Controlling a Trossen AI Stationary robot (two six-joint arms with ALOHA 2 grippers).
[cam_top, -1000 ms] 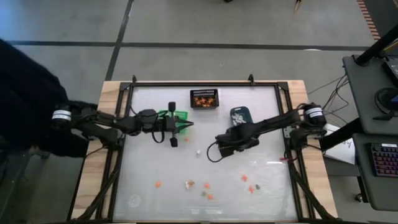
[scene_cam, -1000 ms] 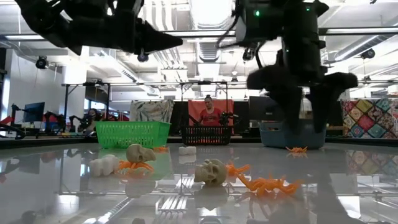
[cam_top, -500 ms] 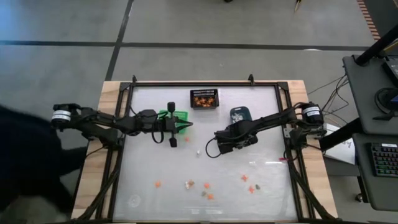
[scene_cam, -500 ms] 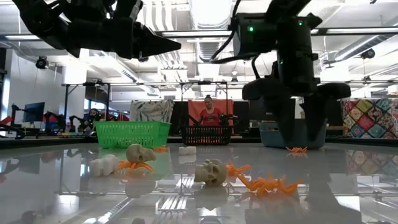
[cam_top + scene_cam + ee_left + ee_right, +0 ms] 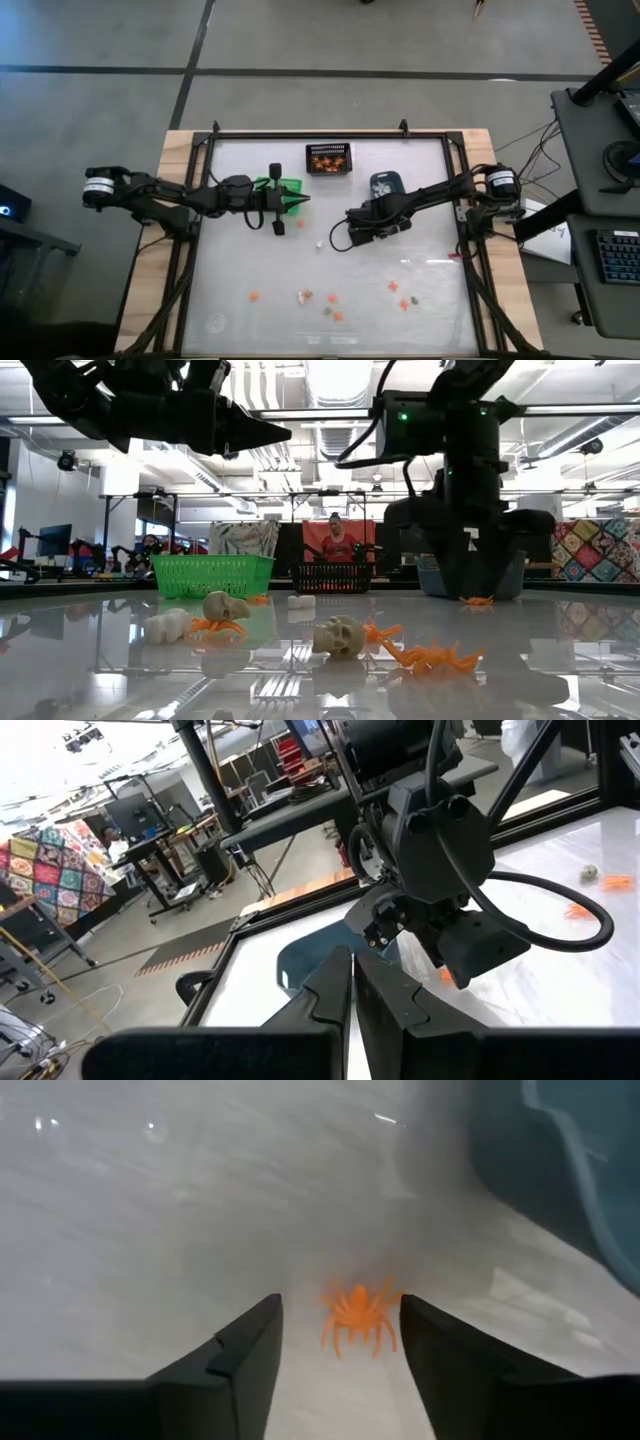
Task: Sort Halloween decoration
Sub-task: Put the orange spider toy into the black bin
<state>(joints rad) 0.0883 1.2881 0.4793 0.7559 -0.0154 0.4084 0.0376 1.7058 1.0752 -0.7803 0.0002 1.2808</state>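
Spider [image 5: 357,1316] beside blue-grey bin [image 5: 580,1170], seemingly.

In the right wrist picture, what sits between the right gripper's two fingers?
An orange spider lies on the table between the fingers of the right gripper, which is open and not touching it. Bare tabletop and the edge of the blue-grey bin show around it.

Robotics laboratory: open hall with exposed ceiling ducts [image 5: 320,430], workbenches carrying other robot arms [image 5: 110,550], monitors [image 5: 52,538], taped concrete floor [image 5: 300,70], and a seated person [image 5: 335,540].
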